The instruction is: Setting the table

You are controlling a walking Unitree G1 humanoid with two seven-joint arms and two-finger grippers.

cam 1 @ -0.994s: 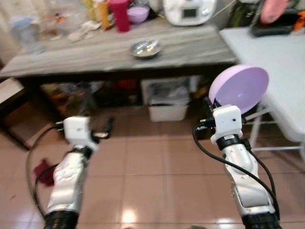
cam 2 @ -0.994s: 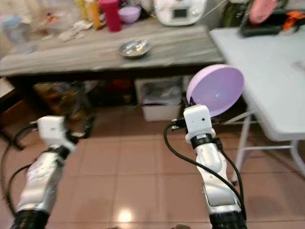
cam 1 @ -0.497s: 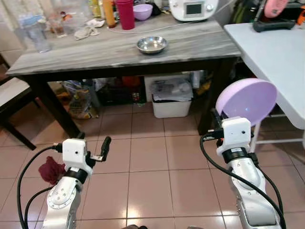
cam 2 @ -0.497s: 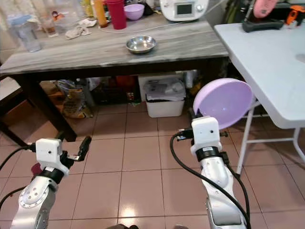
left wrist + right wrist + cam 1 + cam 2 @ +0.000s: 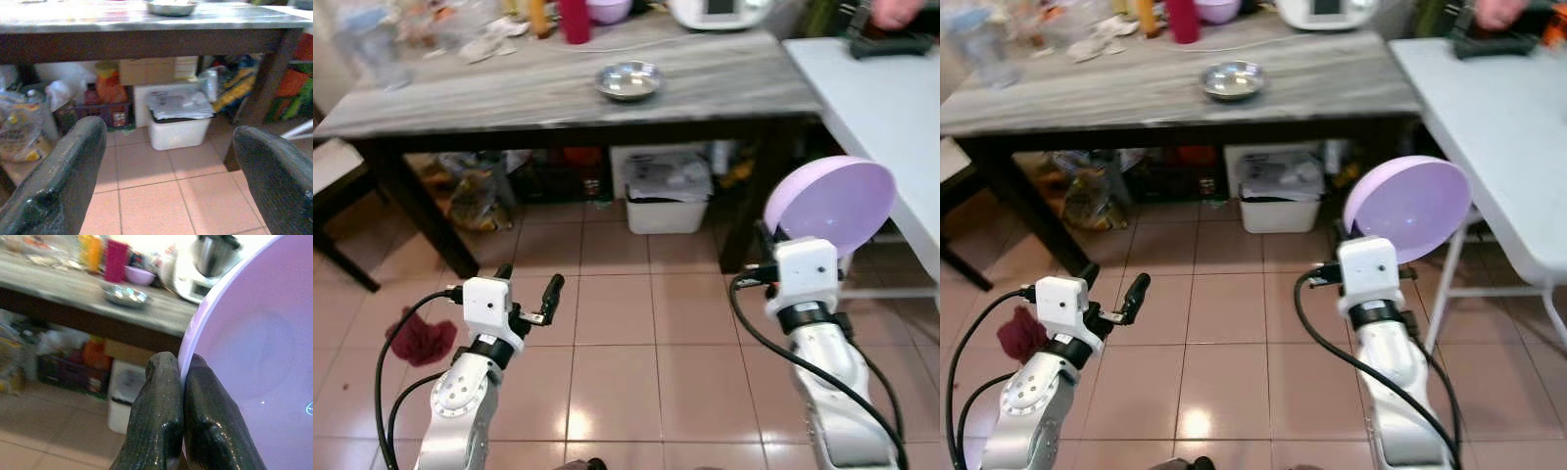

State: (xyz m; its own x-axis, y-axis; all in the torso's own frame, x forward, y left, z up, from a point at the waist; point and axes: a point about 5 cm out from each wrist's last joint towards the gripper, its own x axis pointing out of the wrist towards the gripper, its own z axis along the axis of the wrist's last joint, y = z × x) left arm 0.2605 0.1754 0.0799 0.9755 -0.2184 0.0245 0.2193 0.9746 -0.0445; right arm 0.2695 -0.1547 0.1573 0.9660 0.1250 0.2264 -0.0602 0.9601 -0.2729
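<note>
**A lilac bowl held up beside the long grey table**

We take the long grey wood-grain table with dark legs (image 5: 538, 93) as our landmark. It stands on a floor of glossy pinkish square tiles (image 5: 607, 372). On its top, towards the near edge, sits a small shiny round steel dish (image 5: 628, 80). Along its far edge we see a tall red plastic cup (image 5: 575, 20), a small purple bowl (image 5: 1218, 10) and a white kitchen appliance with a dark screen (image 5: 720, 10), all cut off by the upper border, plus blurred clutter at the left end that we cannot identify. Under the table are a white lidded plastic bin (image 5: 179, 120), crumpled bags (image 5: 475, 201) and a dark crate (image 5: 100, 110). To the table's right stands a white folding table with thin metal legs (image 5: 1489, 147). On the tiles in front of the table's left leg lies a dark red crumpled cloth (image 5: 421, 338).

Our right gripper (image 5: 182, 382) has its two black fingers pinched on the thin rim of a large smooth round lilac plastic bowl (image 5: 829, 204), held tilted in the air just off the table's right end, its hollow facing us. Much of the bowl runs out of the wrist picture.

Our left gripper (image 5: 529, 294) hovers at about table-top height in front of the table, its rough-surfaced fingers (image 5: 63, 181) spread wide with nothing between them.
</note>
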